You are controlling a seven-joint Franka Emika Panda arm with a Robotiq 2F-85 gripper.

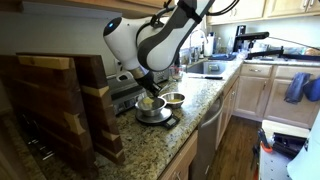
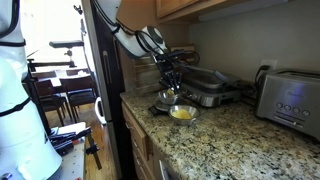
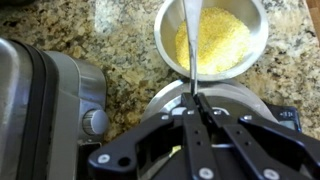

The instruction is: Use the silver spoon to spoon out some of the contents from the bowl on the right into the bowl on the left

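Tool (image 3: 193, 100) is clamped on the spoon (image 3: 190, 40) handle; thin polished steel. I'd call this the tip stage: the gripper is over the second bowl, so lift and carry are done. Can't tell if the spoon is loaded. Second bowl (image 3: 160, 97) sits under the tool, mostly hidden, some yellow grain in it. Both bowls are round brushed steel near the front edge of the bench (image 3: 120, 40), by its end corner. Fill is fine loose yellow grain. Bench is speckled granite. Metal grill (image 3: 40, 100) sits toward the back edge.
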